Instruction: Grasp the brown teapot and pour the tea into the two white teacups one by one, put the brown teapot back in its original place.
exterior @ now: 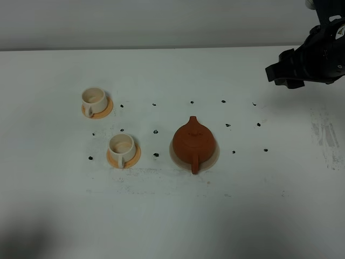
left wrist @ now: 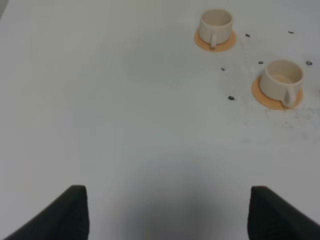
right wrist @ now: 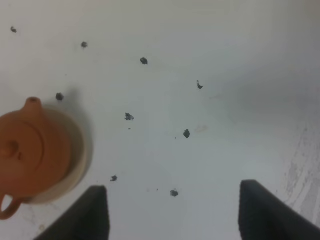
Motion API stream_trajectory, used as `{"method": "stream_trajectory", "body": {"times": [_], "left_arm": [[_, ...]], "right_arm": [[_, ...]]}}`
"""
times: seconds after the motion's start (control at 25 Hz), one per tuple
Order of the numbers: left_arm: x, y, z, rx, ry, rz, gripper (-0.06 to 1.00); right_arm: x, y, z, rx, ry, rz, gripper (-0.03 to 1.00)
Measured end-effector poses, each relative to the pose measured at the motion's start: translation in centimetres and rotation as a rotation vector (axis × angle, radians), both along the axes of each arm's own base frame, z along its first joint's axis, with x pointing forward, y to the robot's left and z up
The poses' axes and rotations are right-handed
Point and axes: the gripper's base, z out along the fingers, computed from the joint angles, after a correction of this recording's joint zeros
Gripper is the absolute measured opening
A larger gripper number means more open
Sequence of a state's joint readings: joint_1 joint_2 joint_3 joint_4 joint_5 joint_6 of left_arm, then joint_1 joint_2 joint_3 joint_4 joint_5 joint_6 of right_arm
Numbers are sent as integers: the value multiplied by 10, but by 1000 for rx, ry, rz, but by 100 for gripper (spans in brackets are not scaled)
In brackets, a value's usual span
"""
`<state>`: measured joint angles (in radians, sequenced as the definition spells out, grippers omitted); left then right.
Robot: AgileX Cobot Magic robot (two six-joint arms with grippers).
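The brown teapot (exterior: 194, 141) sits on its pale beige coaster (exterior: 213, 156) near the table's middle, handle toward the front; it also shows in the right wrist view (right wrist: 27, 155). Two white teacups on orange saucers stand to its left: one farther back (exterior: 94, 100) and one nearer (exterior: 122, 148); both show in the left wrist view (left wrist: 215, 24) (left wrist: 282, 80). My right gripper (exterior: 279, 73) hovers open and empty at the back right, well away from the teapot; its fingers (right wrist: 95, 212) show in its wrist view. My left gripper (left wrist: 167, 212) is open and empty, out of the exterior view.
Several small black marks (exterior: 156, 131) dot the white table (exterior: 172, 216) in rows around the cups and teapot. Scuffed grey smudges (exterior: 326, 135) lie at the right side.
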<state>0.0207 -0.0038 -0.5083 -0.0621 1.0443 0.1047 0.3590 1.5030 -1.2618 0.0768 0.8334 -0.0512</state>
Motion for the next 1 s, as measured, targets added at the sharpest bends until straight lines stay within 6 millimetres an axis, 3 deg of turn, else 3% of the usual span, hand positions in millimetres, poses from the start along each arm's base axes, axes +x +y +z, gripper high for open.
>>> {"method": "stream_trajectory", "body": {"times": [0.68,1.0], "left_arm": [[0,0,0,1,1,0,66],[0,0,0,1,1,-1,66]], "right_arm": [[-12,10,-8,53,110,76,56],[-43,54,-28,-121,116,135,56]]}}
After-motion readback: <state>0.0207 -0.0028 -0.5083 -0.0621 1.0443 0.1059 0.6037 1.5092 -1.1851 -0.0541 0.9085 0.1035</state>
